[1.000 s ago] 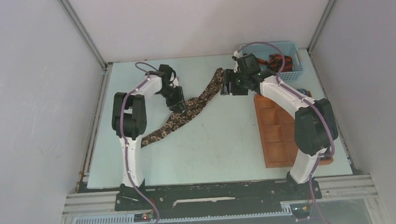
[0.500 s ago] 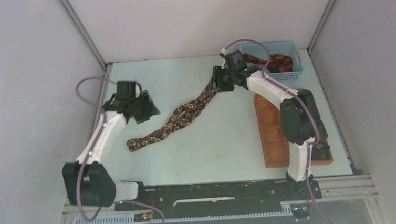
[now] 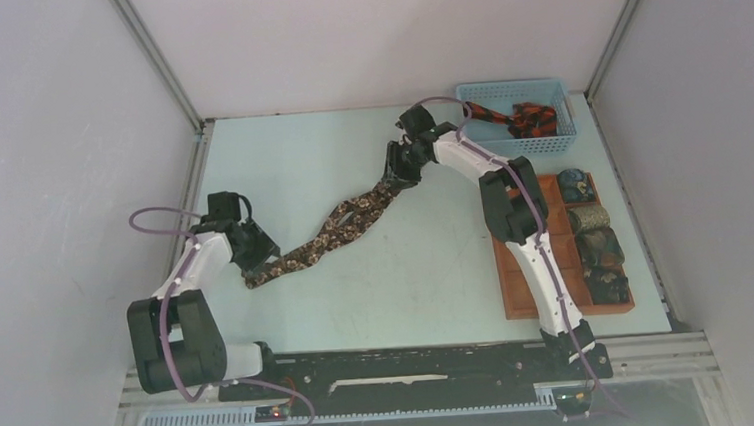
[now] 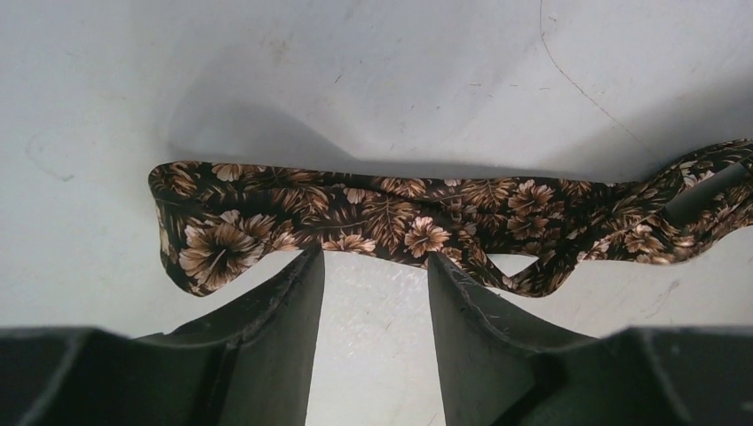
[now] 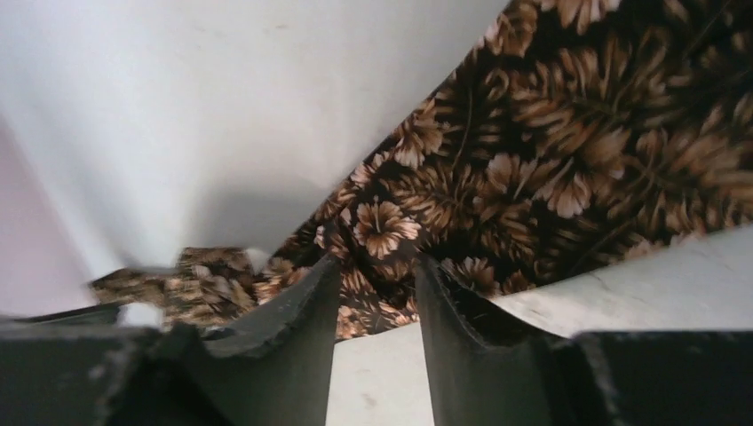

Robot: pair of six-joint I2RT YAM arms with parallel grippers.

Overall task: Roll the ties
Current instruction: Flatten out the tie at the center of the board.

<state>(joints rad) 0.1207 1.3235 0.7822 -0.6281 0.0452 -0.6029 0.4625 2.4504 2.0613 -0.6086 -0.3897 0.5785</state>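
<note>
A dark brown tie with tan floral print (image 3: 339,231) lies unrolled, diagonally across the table. My left gripper (image 3: 256,254) is open at its near-left narrow end. In the left wrist view the tie (image 4: 400,217) lies just beyond the gripper (image 4: 375,259), with bare table between the fingers. My right gripper (image 3: 397,163) is at the far wide end. In the right wrist view it (image 5: 375,264) is open, fingertips resting over the tie (image 5: 550,151). A black and red-orange tie (image 3: 519,118) lies in the blue basket (image 3: 509,84).
An orange-brown compartment tray (image 3: 561,210) stands at the right, partly under my right arm. Several rolled ties (image 3: 595,233) fill its right column. The basket sits at the back right corner. Walls enclose the table on three sides.
My left arm swung away from the tie's middle, out to the left, then came to its narrow end. My right arm stretched further left, and the tie shifted left and nearer.
</note>
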